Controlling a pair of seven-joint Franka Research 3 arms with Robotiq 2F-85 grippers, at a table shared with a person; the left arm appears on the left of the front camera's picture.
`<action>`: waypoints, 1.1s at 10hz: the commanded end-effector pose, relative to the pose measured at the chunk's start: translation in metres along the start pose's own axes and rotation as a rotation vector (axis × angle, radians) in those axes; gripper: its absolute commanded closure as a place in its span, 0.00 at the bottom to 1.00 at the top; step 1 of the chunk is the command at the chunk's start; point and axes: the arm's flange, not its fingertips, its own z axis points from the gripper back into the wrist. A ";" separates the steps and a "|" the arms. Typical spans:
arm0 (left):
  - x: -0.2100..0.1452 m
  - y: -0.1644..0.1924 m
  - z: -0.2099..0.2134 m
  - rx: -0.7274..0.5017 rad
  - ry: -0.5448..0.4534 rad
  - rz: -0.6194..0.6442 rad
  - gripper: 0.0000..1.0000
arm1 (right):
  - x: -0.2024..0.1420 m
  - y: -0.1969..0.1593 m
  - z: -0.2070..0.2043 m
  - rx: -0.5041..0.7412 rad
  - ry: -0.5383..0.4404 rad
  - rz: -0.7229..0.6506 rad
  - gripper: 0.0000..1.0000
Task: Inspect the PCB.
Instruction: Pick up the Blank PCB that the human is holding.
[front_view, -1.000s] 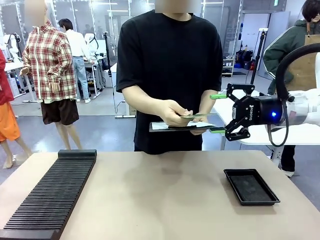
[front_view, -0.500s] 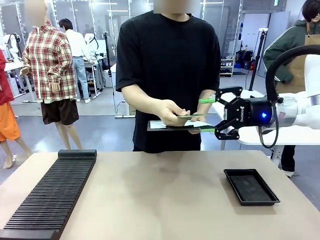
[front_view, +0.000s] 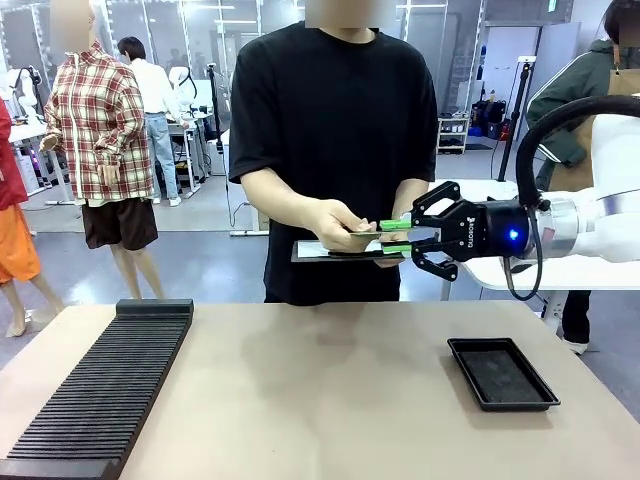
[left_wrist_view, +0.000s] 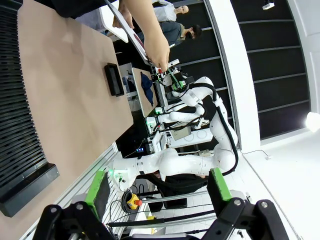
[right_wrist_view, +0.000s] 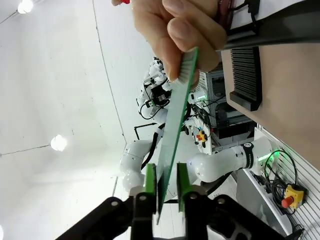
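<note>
The right gripper holds its jaws narrow around the PCB, which stands edge-on between the pads with a slight gap at one. A person's hand pinches the PCB's far end. The left gripper gapes wide.

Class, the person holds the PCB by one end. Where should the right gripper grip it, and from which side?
Grip the free end of the PCB, opposite the person's hand, coming end-on from the robot's right. It is thin and held level, so the jaws should close on its two broad faces; the right gripper straddles it.
</note>
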 end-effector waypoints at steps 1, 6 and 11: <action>0.001 -0.003 0.001 0.007 0.002 0.008 0.00 | 0.001 0.004 -0.008 0.011 -0.007 -0.029 1.00; 0.001 -0.003 0.001 0.007 0.002 0.008 0.00 | 0.000 -0.008 -0.005 0.022 -0.017 -0.042 1.00; 0.001 -0.003 0.001 0.007 0.002 0.008 0.00 | -0.001 -0.007 -0.001 -0.001 0.001 -0.015 1.00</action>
